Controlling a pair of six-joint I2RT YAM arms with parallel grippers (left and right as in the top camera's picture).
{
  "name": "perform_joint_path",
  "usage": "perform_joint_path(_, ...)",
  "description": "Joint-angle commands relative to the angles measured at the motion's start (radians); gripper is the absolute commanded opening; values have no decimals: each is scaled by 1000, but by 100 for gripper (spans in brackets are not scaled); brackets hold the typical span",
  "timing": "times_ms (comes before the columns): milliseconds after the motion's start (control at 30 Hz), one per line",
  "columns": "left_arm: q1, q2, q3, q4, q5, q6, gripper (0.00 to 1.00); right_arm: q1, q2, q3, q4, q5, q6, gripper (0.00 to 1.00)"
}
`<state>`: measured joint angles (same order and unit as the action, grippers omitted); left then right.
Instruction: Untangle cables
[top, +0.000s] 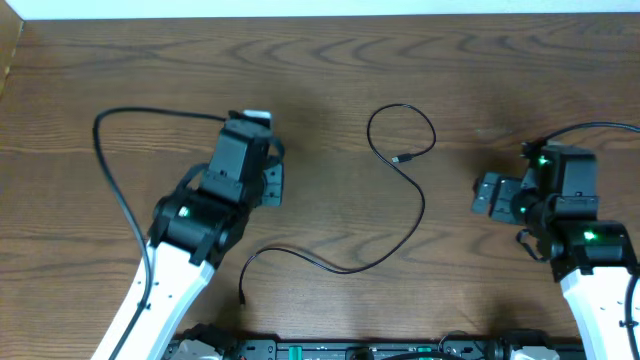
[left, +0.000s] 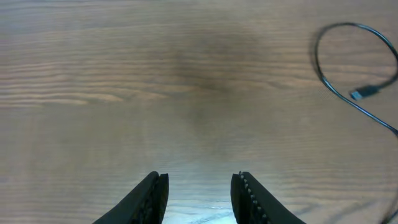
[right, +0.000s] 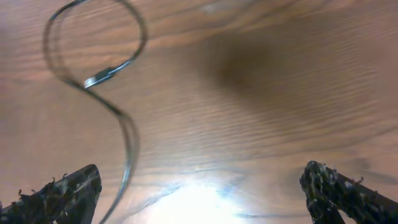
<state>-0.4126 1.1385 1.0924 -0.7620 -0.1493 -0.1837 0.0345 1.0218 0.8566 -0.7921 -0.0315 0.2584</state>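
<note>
Now | black cable (top: 421, 207) looped on table (top: 320, 60) | right hand (right: 202, 171) spread wide

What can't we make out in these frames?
- White cable: unseen in every view. Overhead shows only a white patch by the left arm, unidentifiable.
- Black cable: the left wrist view's right edge cuts it off; the right wrist view blurs it.
- Its plug: too small overhead to tell the type.
</note>
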Motion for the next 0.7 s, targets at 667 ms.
perform_joint_path(667,4,-136,-197,6,-114,-174,38,364,296,-2,63,61,177,99)
